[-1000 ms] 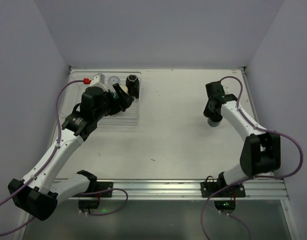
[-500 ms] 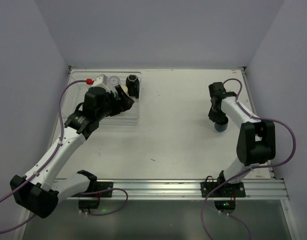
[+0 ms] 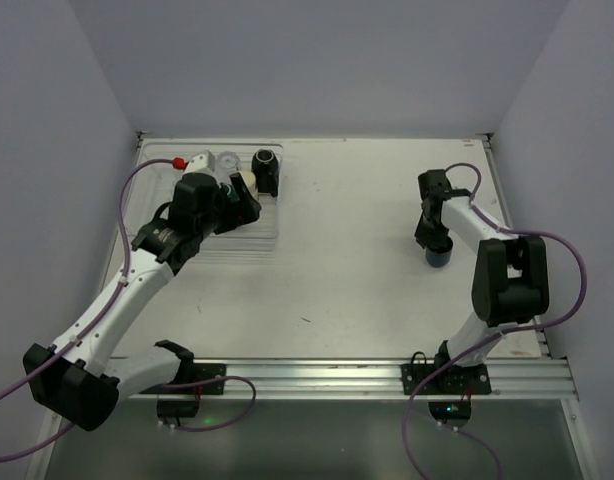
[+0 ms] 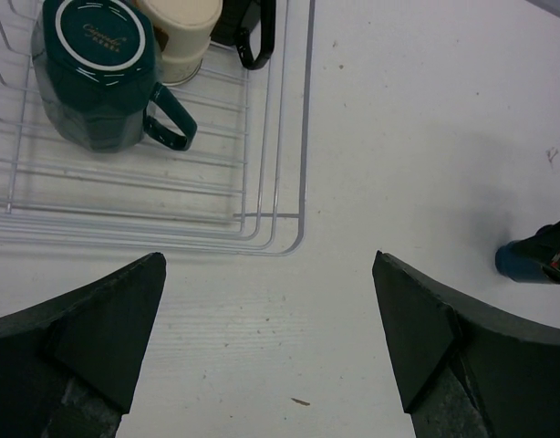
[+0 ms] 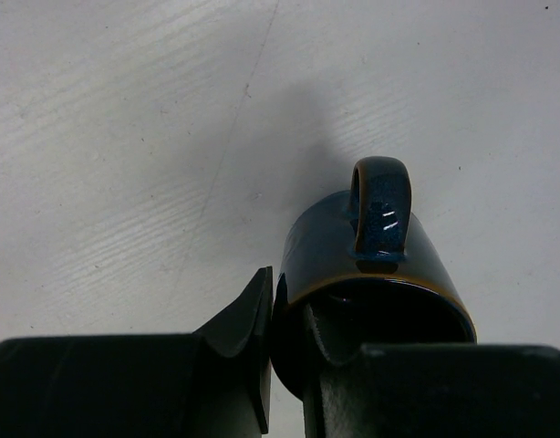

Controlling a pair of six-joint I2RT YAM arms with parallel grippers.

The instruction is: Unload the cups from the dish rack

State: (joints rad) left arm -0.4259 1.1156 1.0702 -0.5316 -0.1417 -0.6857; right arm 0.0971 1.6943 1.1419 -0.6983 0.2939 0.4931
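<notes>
In the right wrist view my right gripper (image 5: 287,297) is shut on the rim of the blue cup (image 5: 371,265), one finger inside and one outside. The top view shows that cup (image 3: 439,257) low at the table's right side; whether it touches the table I cannot tell. My left gripper (image 4: 268,266) hangs open above bare table, just short of the dish rack's (image 4: 262,205) near right corner. In the rack stand a dark teal cup (image 4: 98,78), a cream cup (image 4: 180,32) and a black mug (image 4: 248,27). From above, a clear cup (image 3: 228,161) shows at the rack's far side.
The rack (image 3: 259,236) fills the table's far left corner, close to the left and back walls. A red-tipped cable (image 3: 173,160) runs over its far left edge. The metal rail (image 3: 317,375) with both arm bases lines the near edge.
My right arm has carried the blue cup a little to the right and toward the near side, lower. The left gripper has crept slightly toward the rack, still open.
</notes>
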